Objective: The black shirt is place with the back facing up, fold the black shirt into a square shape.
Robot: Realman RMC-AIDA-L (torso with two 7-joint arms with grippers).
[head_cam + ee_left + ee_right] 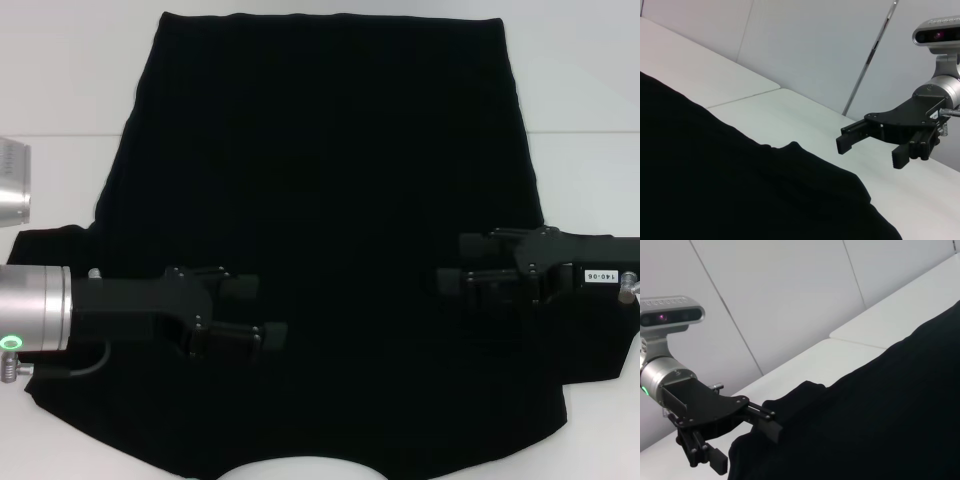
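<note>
A: Where is the shirt (330, 200) lying?

B: It's lying flat across the white table (580, 180), plain black side up, hem toward the far edge.

A: And the grippers?

B: The left gripper (262, 310) is hovering above the shirt's left part, fingers spread (holding nothing). The right gripper (455, 262) is hovering over the right part, facing the other, fingers likewise spread.

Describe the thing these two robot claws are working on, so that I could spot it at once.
On the white table lies one big black shirt, spread flat and covering most of it. The left gripper and right gripper hover open over its near part. It is soft plain fabric, unlike the hard black claws.
</note>
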